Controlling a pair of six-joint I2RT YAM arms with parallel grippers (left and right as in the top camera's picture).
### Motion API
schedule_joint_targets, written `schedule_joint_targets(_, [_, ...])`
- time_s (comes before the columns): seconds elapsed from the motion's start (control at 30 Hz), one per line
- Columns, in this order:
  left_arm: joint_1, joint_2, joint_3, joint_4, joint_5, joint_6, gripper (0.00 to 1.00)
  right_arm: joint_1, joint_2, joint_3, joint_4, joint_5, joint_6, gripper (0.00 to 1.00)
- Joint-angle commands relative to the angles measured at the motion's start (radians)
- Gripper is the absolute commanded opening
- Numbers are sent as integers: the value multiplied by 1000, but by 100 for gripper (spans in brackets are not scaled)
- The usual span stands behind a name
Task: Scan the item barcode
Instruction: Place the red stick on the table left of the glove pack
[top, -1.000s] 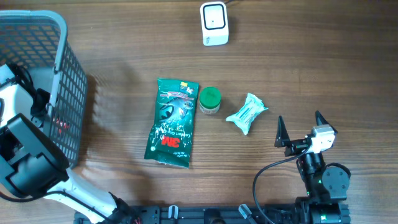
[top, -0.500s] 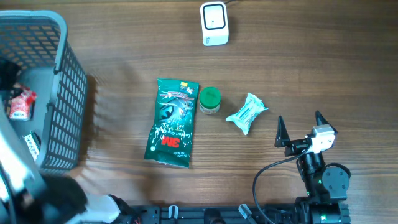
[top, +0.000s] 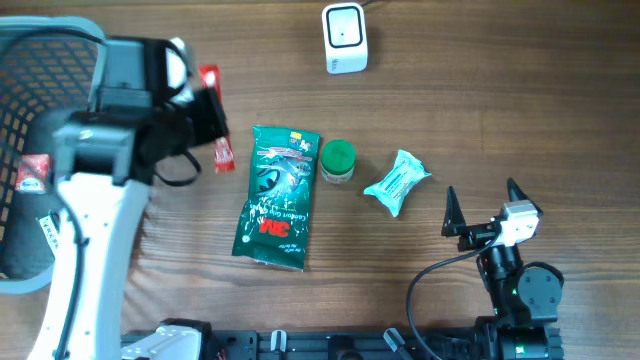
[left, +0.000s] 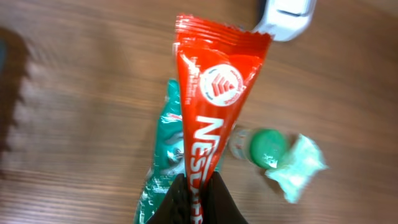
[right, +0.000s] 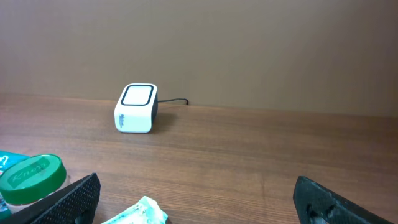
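basket (top: 60, 28): red packet (top: 32, 172) inside | left hand (left: 198, 198): clenched on red sachet (left: 214, 106) | right hand (top: 482, 196): spread wide

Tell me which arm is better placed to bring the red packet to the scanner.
Left. The left gripper is shut on the red packet, with the scanner ahead; the right gripper is open and empty.

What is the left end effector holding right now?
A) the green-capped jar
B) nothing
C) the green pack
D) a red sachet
D: the left end effector is shut on the middle of the red sachet, while the green pack and the jar lie apart from it.
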Motion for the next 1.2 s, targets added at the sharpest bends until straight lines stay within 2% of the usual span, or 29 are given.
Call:
schedule_joint_targets(0.0, [-11, 8, -213, 116, -155, -89, 4, -4, -5, -1, 5, 10, 13, 100])
schedule_joint_targets(0.07, [-11, 8, -338, 225, -155, -89, 4, -4, -6, -1, 5, 10, 13, 100])
schedule_joint_targets(0.17, [-11, 8, -619, 522, -156, -89, 4, -4, -6, -1, 5, 10, 12, 100])
schedule_joint_targets(0.33, [-11, 8, -867, 881, -218, -89, 4, -4, -5, -1, 5, 10, 12, 100])
schedule_joint_targets(0.57, [-11, -21, -843, 930, -214, -88, 4, -4, -5, -1, 5, 10, 13, 100])
schedule_joint_targets(0.6, [-11, -52, -808, 926, -216, -84, 18, -4, -5, -1, 5, 10, 12, 100])
schedule_joint_targets(0.63, [-11, -86, -768, 921, -215, -80, 39, -4, -6, -1, 5, 10, 13, 100])
schedule_joint_targets(0.67, [-11, -140, -698, 911, -215, -50, 69, -4, -6, -1, 5, 10, 13, 100])
schedule_joint_targets(0.73, [-8, -227, -559, 908, -254, -1, 100, -4, -6, -1, 5, 10, 12, 100])
schedule_joint_targets(0.83, [31, -294, -393, 908, -443, -1, 100, -4, -6, -1, 5, 10, 13, 100])
schedule_joint_targets(0.93, [171, -311, -305, 903, -552, -2, 100, -4, -6, -1, 5, 10, 13, 100])
schedule_joint_targets(1.07, [430, -286, -303, 814, -531, -40, 100, -4, -5, -1, 5, 10, 13, 100])
schedule_joint_targets(1.17, [608, -239, -303, 731, -388, -40, 100, -4, -5, -1, 5, 10, 13, 100])
